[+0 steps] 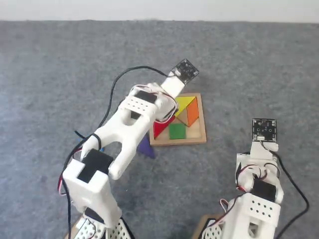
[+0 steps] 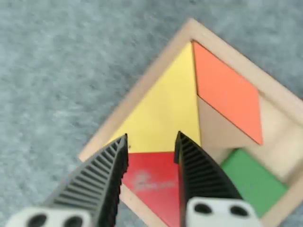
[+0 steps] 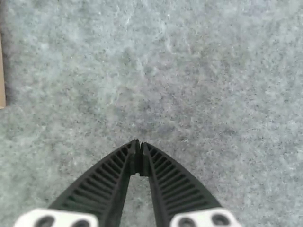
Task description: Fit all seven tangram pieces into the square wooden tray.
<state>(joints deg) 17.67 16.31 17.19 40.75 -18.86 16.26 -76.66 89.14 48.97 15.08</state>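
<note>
With jaws apart and empty, my left gripper (image 2: 152, 137) hovers just above the red piece (image 2: 149, 182) in the tray (image 2: 142, 89); next, I judge, comes nudging the pieces in the tray.

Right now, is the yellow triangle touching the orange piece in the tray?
Touching. The left wrist view shows the yellow triangle and the orange piece sharing one straight edge, with no gap between them.

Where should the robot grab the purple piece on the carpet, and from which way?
Probably by its two side edges, coming straight down from above. The purple piece lies flat on the grey carpet beside the tray, so only its thin edges offer a hold. The left arm hides part of it.
</note>
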